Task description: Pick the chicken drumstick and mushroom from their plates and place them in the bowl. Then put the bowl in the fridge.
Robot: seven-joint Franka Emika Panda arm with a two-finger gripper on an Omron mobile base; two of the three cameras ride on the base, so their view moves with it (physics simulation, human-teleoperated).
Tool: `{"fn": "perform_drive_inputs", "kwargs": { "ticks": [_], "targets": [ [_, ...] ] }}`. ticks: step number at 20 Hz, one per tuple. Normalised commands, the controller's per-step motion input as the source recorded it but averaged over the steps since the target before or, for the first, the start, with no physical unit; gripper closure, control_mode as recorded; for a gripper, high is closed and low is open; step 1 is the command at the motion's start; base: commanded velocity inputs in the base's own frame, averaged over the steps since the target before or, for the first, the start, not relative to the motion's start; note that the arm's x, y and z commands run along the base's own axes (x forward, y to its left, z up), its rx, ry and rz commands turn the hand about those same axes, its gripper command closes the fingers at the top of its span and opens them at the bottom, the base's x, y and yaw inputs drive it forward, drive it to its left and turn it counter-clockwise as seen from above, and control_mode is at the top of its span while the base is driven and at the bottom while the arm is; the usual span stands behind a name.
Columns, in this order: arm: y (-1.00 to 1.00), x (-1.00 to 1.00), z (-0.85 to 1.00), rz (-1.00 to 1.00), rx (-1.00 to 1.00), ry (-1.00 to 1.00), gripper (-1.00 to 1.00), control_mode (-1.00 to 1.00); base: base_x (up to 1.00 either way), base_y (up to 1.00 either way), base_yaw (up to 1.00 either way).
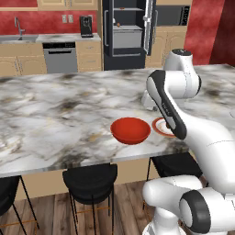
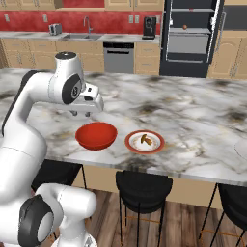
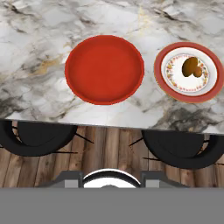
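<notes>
A marble island counter (image 2: 193, 116) stood in a red-walled kitchen. The empty red bowl (image 3: 104, 69) sat near its front edge, just beside a red-rimmed plate (image 3: 189, 72) holding a brown mushroom (image 3: 191, 67). The gripper (image 2: 87, 107) hovered above; its jaw state could not be told. Behind, the black fridge (image 2: 193, 34) stood open.

Red bowl and red-rimmed plate on a marbled counter

The bowl (image 3: 104, 70) is glossy, solid red; beside it near the counter's front edge, the plate (image 3: 189, 72) has an orange-red rim, a white centre with a speckled ring, and a brown mushroom (image 3: 191, 67). The counter (image 3: 39, 39) is grey-white marble veined black and tan; the stools (image 3: 37, 136) are black.
</notes>
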Motion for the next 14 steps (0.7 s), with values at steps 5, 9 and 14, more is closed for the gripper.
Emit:
{"fn": "perform_drive_inputs", "kwargs": {
  "ticks": [5, 9, 14],
  "targets": [
    [-0.01, -0.01, -0.02, 0.00, -0.02, 0.00, -1.00, -1.00, 0.00, 0.00, 0.00],
    [-0.37, -0.04, -0.07, 0.13, 0.04, -0.08, -1.00, -1.00, 0.00, 0.00, 0.00],
    [-0.49, -0.10, -0.05, 0.16, 0.01, -0.04, -1.00, -1.00, 0.00, 0.00, 0.00]
  ]
}}
